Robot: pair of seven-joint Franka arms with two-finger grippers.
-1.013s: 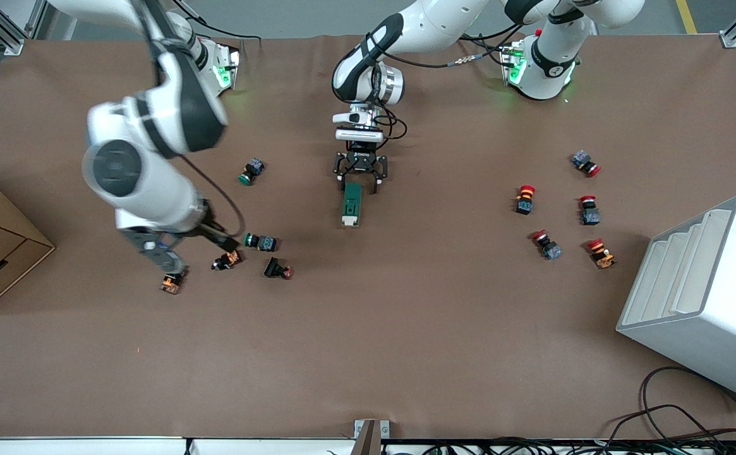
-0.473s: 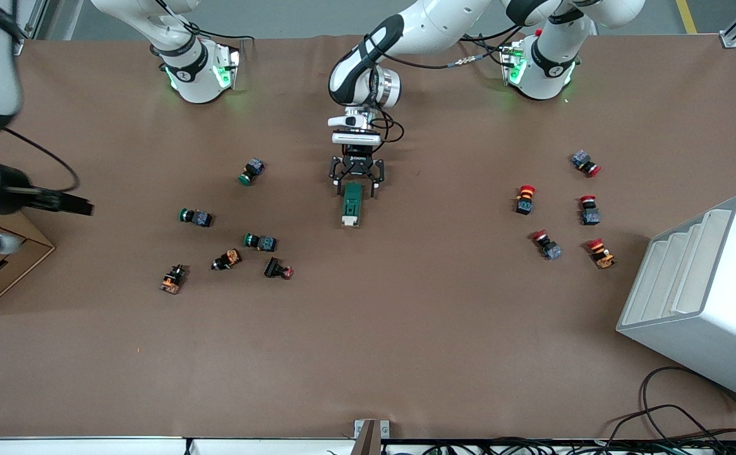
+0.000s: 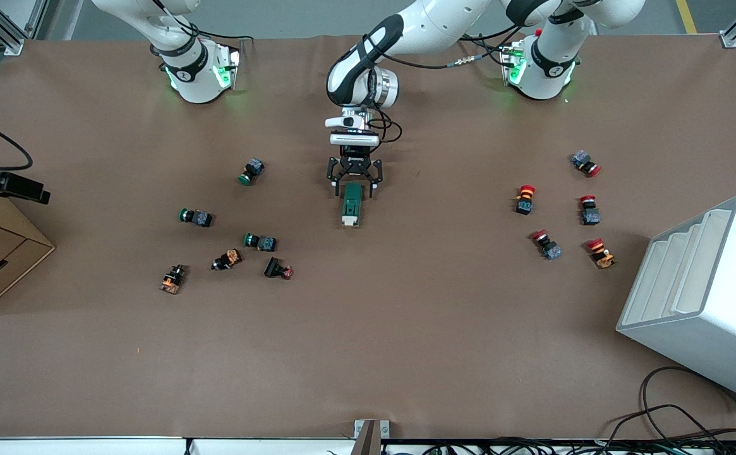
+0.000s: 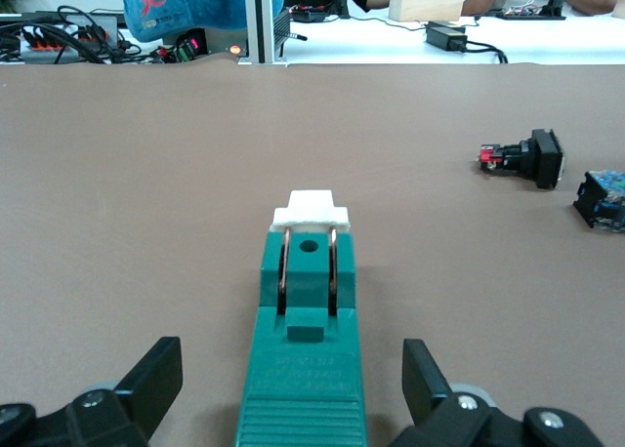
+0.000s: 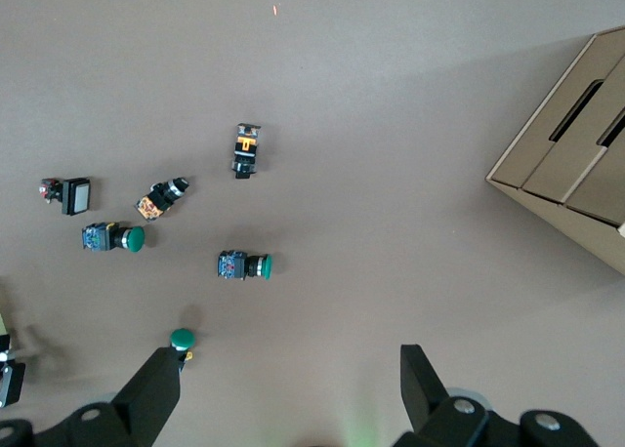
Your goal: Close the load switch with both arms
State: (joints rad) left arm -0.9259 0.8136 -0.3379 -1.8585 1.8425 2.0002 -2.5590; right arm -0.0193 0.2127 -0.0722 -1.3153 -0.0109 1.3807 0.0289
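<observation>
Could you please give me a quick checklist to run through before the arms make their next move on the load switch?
1. Load switch lying flat on the table: ok.
2. Left gripper open, fingers straddling the switch's green end without touching: ok.
3. White lever at the switch's end nearer the front camera unobstructed: ok.
4. Right gripper at the switch: not ok; it is open, high above the green-capped push-buttons.
5. Lever fully closed: cannot tell.

The right end effector and load switch are cut off by their wrist views' edges.
</observation>
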